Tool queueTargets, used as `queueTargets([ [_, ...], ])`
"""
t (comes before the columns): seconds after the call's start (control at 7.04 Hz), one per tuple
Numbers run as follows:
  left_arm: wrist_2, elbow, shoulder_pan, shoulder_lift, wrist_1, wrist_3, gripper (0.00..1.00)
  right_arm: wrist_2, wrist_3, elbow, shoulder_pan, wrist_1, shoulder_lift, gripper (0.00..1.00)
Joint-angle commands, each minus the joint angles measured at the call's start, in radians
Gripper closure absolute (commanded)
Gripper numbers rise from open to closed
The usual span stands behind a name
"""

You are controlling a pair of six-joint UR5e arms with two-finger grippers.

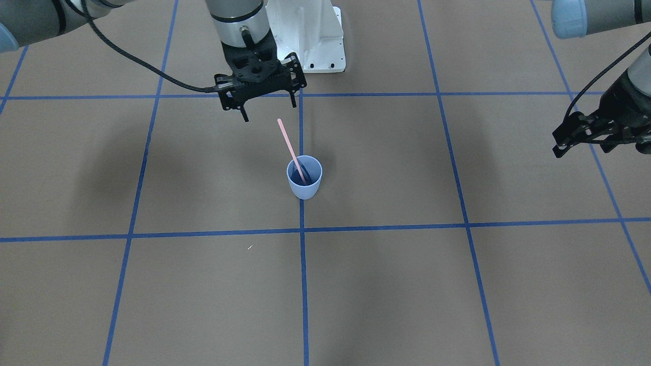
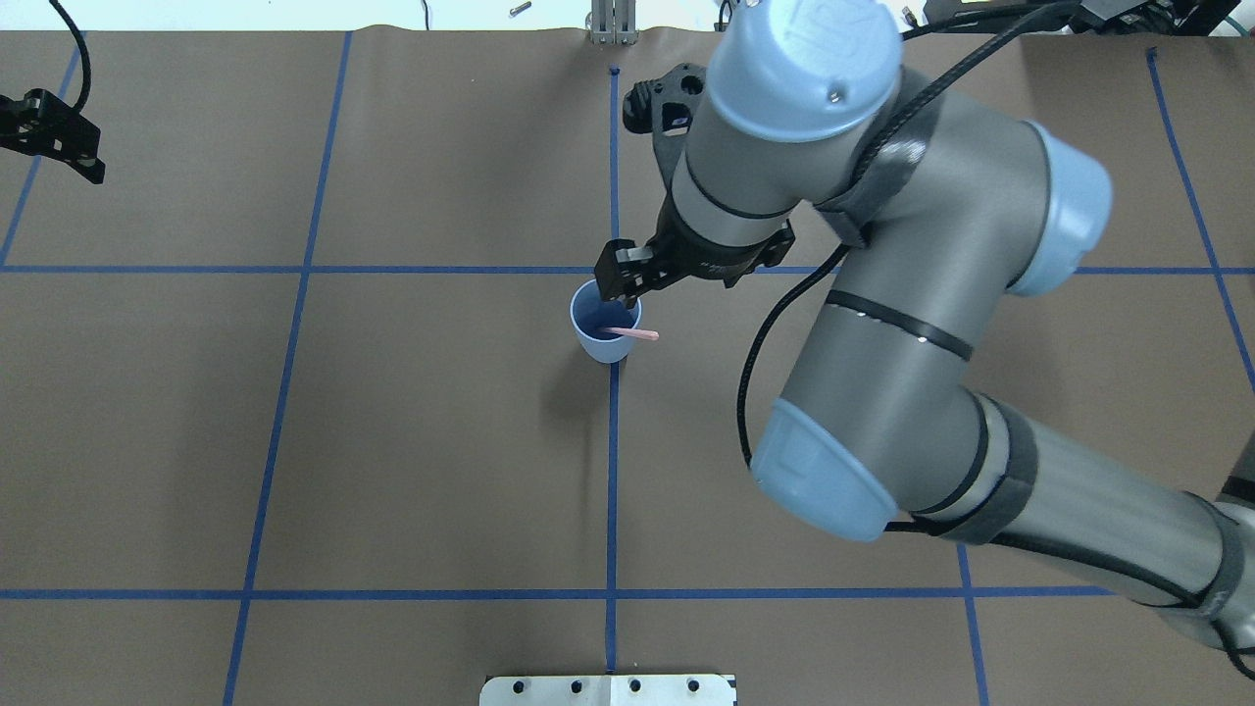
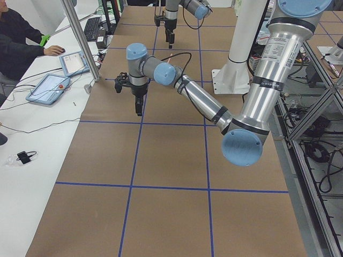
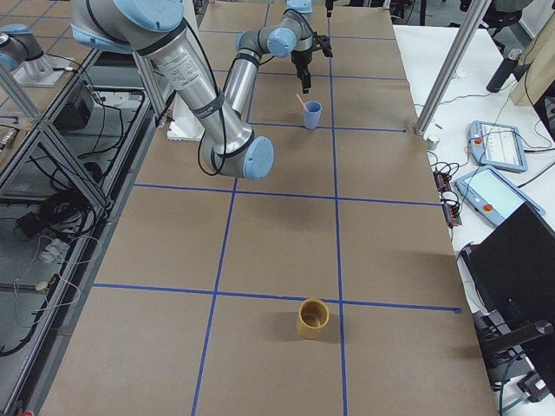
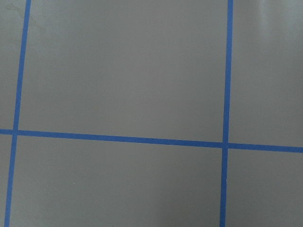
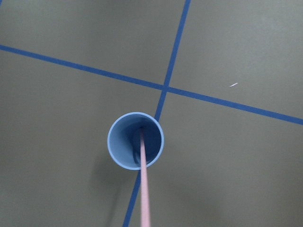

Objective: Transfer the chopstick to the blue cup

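Brown desk, blue tape grid. Chopstick stands in cup, too long to sit inside, so it leans on the rim toward 11 o'clock in the front view. Right claw hangs above, fingers apart and empty. I judge the transfer done. Left claw is off at 3 o'clock, and I can't tell whether it is apart or together.

A pale pink chopstick leans inside an upright pale blue cup, its free end pointing up toward the right gripper just above, untouched by its spread fingers.
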State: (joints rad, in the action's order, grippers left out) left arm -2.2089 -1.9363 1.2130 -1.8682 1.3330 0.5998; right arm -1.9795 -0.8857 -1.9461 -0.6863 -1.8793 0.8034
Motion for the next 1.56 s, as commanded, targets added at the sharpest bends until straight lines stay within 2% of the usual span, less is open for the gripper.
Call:
queueTargets([
  [0.0, 0.0, 0.002, 0.022, 0.001, 0.0, -0.053, 0.02, -0.14, 0.068, -0.095, -0.216, -0.007, 0.156, 0.0],
  [0.14, -0.002, 0.0, 0.029, 0.007, 0.0, -0.075, 0.02, -0.203, 0.164, -0.102, -0.32, -0.009, 0.239, 0.0],
  [0.43, -0.006, -0.001, 0.051, 0.03, 0.008, -0.101, 0.02, -0.243, 0.417, -0.1, -0.465, -0.008, 0.424, 0.0],
  [0.71, -0.06, 0.0, 0.098, 0.11, 0.104, -0.13, 0.02, -0.228, 0.446, -0.073, -0.535, 0.002, 0.537, 0.0],
  [0.99, -0.087, 0.003, 0.152, 0.171, 0.113, -0.243, 0.02, -0.22, 0.452, -0.042, -0.599, 0.003, 0.6, 0.0],
  [1.14, -0.087, 0.029, 0.193, 0.199, 0.113, -0.327, 0.02, -0.231, 0.482, -0.043, -0.652, 0.059, 0.676, 0.0],
  [1.28, -0.089, 0.06, 0.238, 0.227, 0.113, -0.422, 0.02, -0.293, 0.517, -0.025, -0.726, 0.128, 0.745, 0.0],
  [1.42, -0.087, 0.109, 0.267, 0.242, 0.115, -0.557, 0.02, -0.426, 0.66, 0.037, -0.827, 0.197, 0.814, 0.0],
])
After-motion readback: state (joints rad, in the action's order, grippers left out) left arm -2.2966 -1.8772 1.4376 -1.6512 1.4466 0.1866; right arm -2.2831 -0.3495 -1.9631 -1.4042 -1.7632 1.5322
